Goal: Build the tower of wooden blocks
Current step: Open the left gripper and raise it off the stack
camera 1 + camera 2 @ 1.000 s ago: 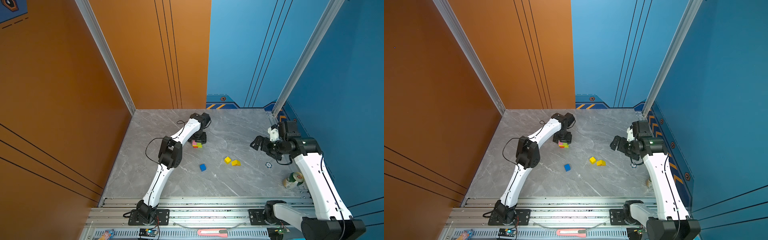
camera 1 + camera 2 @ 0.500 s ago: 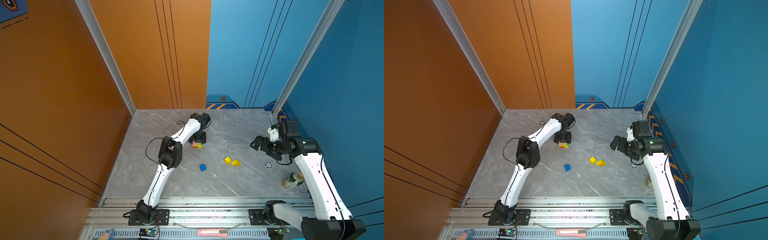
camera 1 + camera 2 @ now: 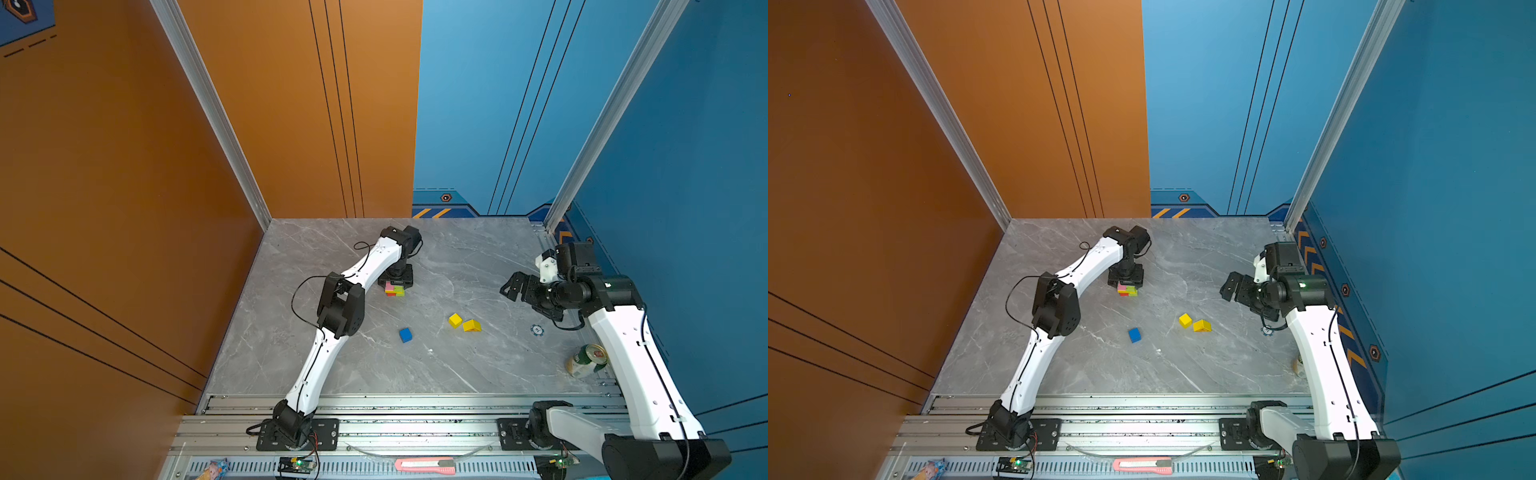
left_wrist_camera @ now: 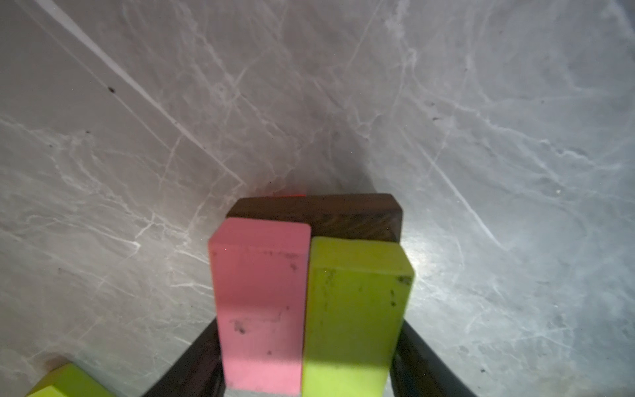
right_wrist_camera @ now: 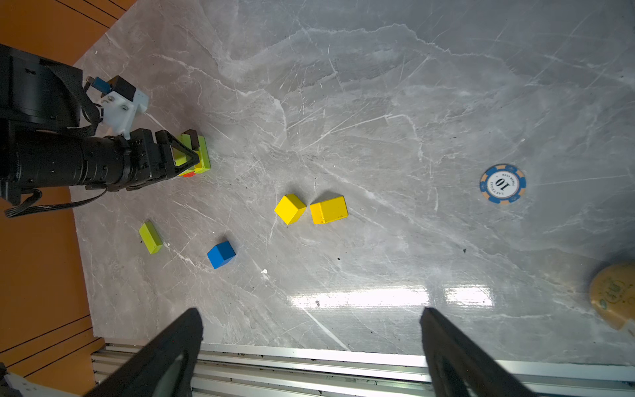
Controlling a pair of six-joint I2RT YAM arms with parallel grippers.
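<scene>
Wood blocks up front, a blue cube (image 3: 405, 335), yellow cube (image 3: 455, 320) and yellow prism (image 3: 471, 326), lie loose and unmoved this past second. The right gripper (image 5: 309, 314) hangs nearby, jaws wide apart. Farther back, the tower (image 3: 395, 289) carries a pink bar (image 4: 261, 302) and lime bar (image 4: 354, 309) side by side. The left gripper (image 4: 308, 326) still brackets them, squeezing or releasing I cannot tell, so that layer looks unfinished.

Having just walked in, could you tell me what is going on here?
The robot is building a block tower. The left gripper straddles the pink bar and lime bar on top; whether it grips is unclear. The right gripper hangs open and empty, off to the side. A blue cube, yellow cube, yellow block and spare lime bar lie loose.
</scene>
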